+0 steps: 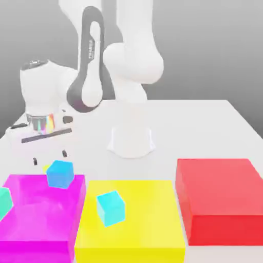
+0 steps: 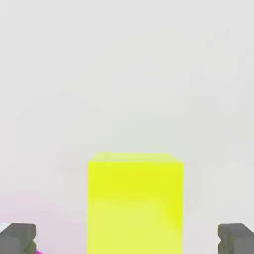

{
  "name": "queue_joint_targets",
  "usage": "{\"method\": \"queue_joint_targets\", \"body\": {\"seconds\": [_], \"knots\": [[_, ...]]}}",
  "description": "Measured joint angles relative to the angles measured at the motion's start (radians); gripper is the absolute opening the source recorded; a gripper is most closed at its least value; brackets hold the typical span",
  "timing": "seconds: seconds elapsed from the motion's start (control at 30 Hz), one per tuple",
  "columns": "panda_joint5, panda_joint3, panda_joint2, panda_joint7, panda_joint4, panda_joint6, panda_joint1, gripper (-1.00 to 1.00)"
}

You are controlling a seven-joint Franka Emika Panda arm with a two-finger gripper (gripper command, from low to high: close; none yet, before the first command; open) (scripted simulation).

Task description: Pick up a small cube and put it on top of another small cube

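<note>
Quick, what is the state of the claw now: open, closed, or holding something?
Claw: open, holding nothing; the small yellow cube lies below its fingertips, apart from both.

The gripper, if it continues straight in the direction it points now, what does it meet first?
Probably the small yellow cube: it sits below the open gripper's fingertips. If the fingers pass either side of it, they would reach the white table beneath.
</note>
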Motion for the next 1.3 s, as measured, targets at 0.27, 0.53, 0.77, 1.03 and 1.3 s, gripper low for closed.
{"method": "queue_joint_targets", "body": {"seconds": [0.27, 0.53, 0.77, 1.03, 1.3], "knots": [[-0.065, -0.058, 0.178, 0.047, 0.027, 0.15, 0.041, 0.0], [-0.068, -0.069, 0.23, 0.044, 0.03, 0.197, 0.048, -1.0], [-0.042, -0.046, 0.105, 0.033, 0.018, 0.09, 0.037, -1.0], [0.02, -0.044, -0.068, -0.018, -0.018, -0.052, 0.048, -1.0], [0.016, 0.022, -0.082, -0.061, 0.21, -0.245, 0.119, -1.0]]}}
